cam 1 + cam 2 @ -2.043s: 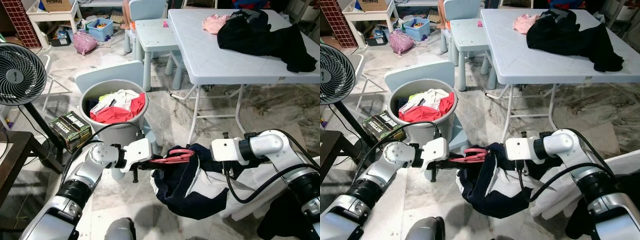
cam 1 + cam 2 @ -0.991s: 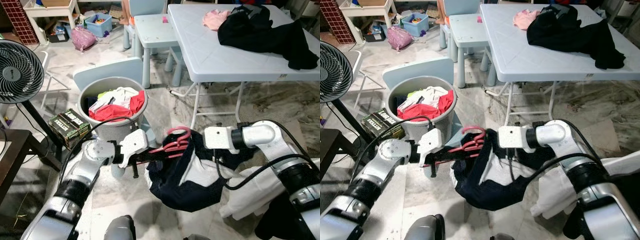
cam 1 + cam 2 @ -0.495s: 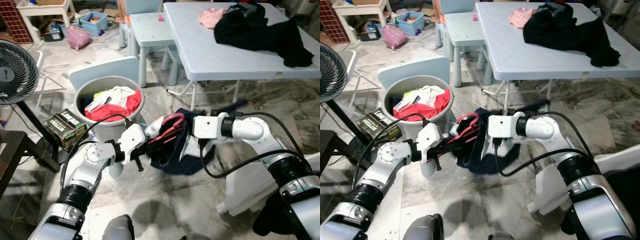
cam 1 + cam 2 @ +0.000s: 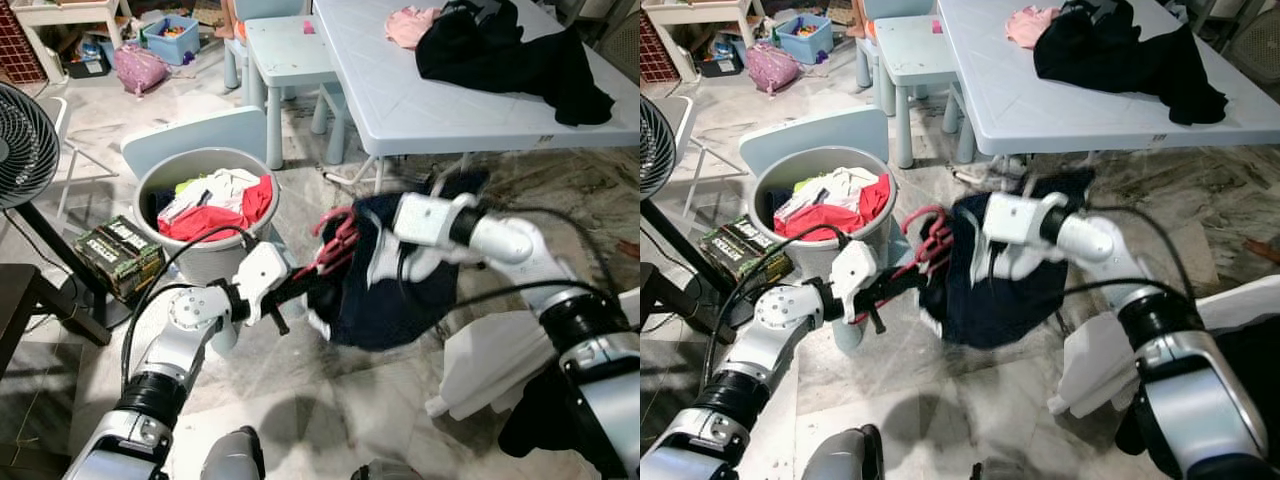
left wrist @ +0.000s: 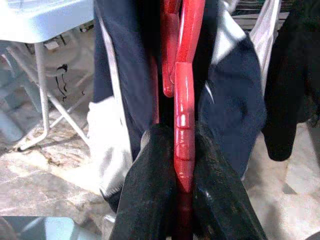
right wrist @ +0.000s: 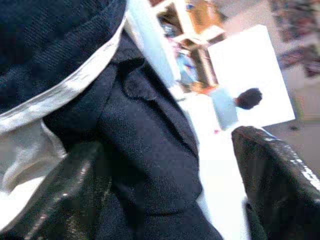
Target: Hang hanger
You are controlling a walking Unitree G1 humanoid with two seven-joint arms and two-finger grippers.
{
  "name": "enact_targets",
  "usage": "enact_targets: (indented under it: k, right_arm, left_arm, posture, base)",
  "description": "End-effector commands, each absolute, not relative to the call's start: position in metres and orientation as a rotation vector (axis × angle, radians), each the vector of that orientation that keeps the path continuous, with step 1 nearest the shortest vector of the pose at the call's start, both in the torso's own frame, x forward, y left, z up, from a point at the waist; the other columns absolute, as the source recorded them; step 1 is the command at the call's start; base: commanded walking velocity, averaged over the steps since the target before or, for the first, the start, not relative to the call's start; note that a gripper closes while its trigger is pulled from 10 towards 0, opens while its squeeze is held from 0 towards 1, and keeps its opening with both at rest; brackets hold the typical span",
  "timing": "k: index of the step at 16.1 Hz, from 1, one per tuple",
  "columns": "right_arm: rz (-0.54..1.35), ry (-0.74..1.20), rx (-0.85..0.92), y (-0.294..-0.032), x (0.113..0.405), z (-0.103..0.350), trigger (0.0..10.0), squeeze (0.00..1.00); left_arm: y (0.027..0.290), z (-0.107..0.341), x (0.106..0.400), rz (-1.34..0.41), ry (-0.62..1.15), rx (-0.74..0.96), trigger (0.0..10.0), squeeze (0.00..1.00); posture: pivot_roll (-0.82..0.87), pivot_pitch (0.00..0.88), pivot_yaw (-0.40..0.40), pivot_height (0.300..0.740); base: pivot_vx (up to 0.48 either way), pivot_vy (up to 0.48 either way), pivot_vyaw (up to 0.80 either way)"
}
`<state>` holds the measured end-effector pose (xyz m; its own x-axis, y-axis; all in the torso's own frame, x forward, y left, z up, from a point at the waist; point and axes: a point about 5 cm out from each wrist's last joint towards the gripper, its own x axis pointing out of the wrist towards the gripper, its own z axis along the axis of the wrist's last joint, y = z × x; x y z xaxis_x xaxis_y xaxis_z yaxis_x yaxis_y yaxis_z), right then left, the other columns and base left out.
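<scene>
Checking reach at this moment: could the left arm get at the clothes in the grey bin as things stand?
Probably not yet. The left gripper is shut on the red hanger carrying the navy garment; the grey bin is close beside that arm, but its fingers are occupied.

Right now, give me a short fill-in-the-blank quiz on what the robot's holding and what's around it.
1. The left gripper is shut on a ____ hanger.
2. A navy and white garment hangs from the ____.
3. The grey bin holds ____.
4. A black garment lies on the ____.

Missing words: red; hanger; clothes; table
</scene>
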<state>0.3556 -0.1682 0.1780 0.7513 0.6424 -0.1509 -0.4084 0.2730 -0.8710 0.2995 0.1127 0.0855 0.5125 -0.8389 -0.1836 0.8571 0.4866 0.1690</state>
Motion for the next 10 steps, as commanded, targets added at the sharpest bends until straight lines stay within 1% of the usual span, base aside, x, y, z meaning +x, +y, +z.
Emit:
enact_targets:
  k: [1,3,5,6,7,8,9,10]
  right_arm:
    - [0.632,-0.281,-1.083,-0.178,0.361,0.192,10.0,1.0]
    - [0.511,-0.308,-1.026,-0.188,0.364,0.2,10.0,1.0]
    - [0.469,-0.279,-0.95,-0.196,0.362,0.196,10.0,1.0]
    - [0.472,-0.27,-0.911,-0.196,0.36,0.193,10.0,1.0]
    - [0.519,-0.254,-0.925,-0.193,0.356,0.184,10.0,1.0]
    - [0.549,-0.244,-0.908,-0.191,0.354,0.181,10.0,1.0]
    - [0.629,-0.2,-0.852,-0.19,0.349,0.175,10.0,1.0]
    - [0.648,-0.189,-0.846,-0.191,0.347,0.173,10.0,1.0]
  left_arm:
    - [0.112,0.091,0.301,-1.026,0.045,0.247,0.0,0.0]
    - [0.113,0.094,0.305,-0.998,0.032,0.237,0.0,0.0]
    - [0.115,0.096,0.307,-0.983,0.028,0.24,0.0,0.0]
    - [0.116,0.096,0.308,-0.976,0.03,0.241,0.0,0.0]
    - [0.118,0.096,0.31,-0.962,0.027,0.243,0.0,0.0]
    - [0.119,0.097,0.311,-0.951,0.023,0.245,0.0,0.0]
    - [0.12,0.099,0.314,-0.932,0.008,0.258,0.0,0.0]
    - [0.121,0.099,0.314,-0.929,0.005,0.263,0.0,0.0]
  posture:
    - [-0.07,0.083,-0.041,0.74]
    - [-0.07,0.088,-0.044,0.74]
    - [-0.07,0.087,-0.048,0.74]
    - [-0.07,0.09,-0.042,0.74]
    - [-0.08,0.089,-0.037,0.74]
    - [-0.08,0.089,-0.03,0.74]
    - [-0.08,0.085,-0.023,0.74]
    - [-0.08,0.085,-0.023,0.74]
  base:
    - [0.0,0.0,0.0]
    - [0.0,0.0,0.0]
    - [0.0,0.0,0.0]
    - [0.0,0.0,0.0]
    - [0.0,0.0,0.0]
    - [0.0,0.0,0.0]
    - [0.0,0.0,0.0]
    - [0.0,0.0,0.0]
